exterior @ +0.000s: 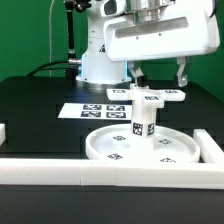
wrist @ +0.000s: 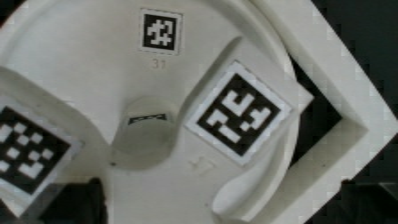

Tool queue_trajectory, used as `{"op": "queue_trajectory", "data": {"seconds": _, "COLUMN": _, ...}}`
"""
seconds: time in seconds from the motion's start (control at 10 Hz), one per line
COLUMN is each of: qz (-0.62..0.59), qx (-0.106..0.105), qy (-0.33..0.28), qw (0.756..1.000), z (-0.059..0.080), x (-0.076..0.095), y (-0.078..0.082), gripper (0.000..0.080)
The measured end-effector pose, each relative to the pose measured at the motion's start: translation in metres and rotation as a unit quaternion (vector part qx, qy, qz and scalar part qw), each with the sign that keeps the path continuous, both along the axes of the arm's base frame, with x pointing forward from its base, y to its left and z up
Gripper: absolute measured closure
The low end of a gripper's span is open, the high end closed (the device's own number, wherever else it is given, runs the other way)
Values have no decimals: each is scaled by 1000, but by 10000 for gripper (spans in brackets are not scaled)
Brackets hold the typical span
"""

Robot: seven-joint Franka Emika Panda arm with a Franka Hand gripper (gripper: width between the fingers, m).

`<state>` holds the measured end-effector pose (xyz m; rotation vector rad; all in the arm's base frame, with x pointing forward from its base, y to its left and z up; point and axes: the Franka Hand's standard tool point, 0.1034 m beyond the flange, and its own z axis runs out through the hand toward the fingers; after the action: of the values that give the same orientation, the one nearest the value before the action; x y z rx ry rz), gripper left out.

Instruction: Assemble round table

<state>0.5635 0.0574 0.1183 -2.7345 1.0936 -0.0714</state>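
Observation:
The white rimmed disc (exterior: pixel 100 148) lies flat on the black table near the front. The short post (exterior: pixel 143 122) stands upright in its middle. The cross-shaped piece (exterior: pixel 160 97) sits level on top of the post. My gripper (exterior: pixel 160 80) hangs just above it, open wide, with one finger above the cross's middle and the other above the end of its arm nearer the exterior view's right. The wrist view shows the cross-shaped piece (wrist: pixel 231 110) close up with its markers. My gripper (wrist: pixel 214 205) shows only as dark fingertips (wrist: pixel 64 200) at the edges, with white plastic between them. The post is hidden there.
The marker board (exterior: pixel 95 110) lies flat behind the disc. White border rails run along the front (exterior: pixel 110 172), the exterior view's left (exterior: pixel 3 132) and right (exterior: pixel 212 146). The robot's base (exterior: pixel 100 62) stands at the back.

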Motion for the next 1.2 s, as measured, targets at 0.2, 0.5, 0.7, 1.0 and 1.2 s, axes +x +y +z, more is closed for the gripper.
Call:
{"op": "queue_trajectory", "data": {"seconds": 0.2, "qz": 115, "qx": -16, "qy": -20, "qw": 993, "z": 0, "x": 1, "y": -2, "gripper": 150}}
{"op": "queue_trajectory", "data": {"seconds": 0.5, "qz": 311, "qx": -50, "qy": -40, "qw": 948, "z": 3, "x": 2, "y": 2, "gripper": 150}}
{"op": "queue_trajectory", "data": {"seconds": 0.7, "qz": 386, "qx": -54, "qy": -40, "qw": 920, "z": 3, "x": 0, "y": 4, "gripper": 150}}
{"op": "queue_trajectory", "data": {"seconds": 1.0, "qz": 459, "qx": -63, "qy": -50, "qw": 885, "z": 3, "x": 0, "y": 1, "gripper": 150}}
{"op": "queue_trajectory", "data": {"seconds": 1.2, "qz": 556, "qx": -76, "qy": -55, "qw": 826, "z": 2, "x": -2, "y": -1, "gripper": 150}}
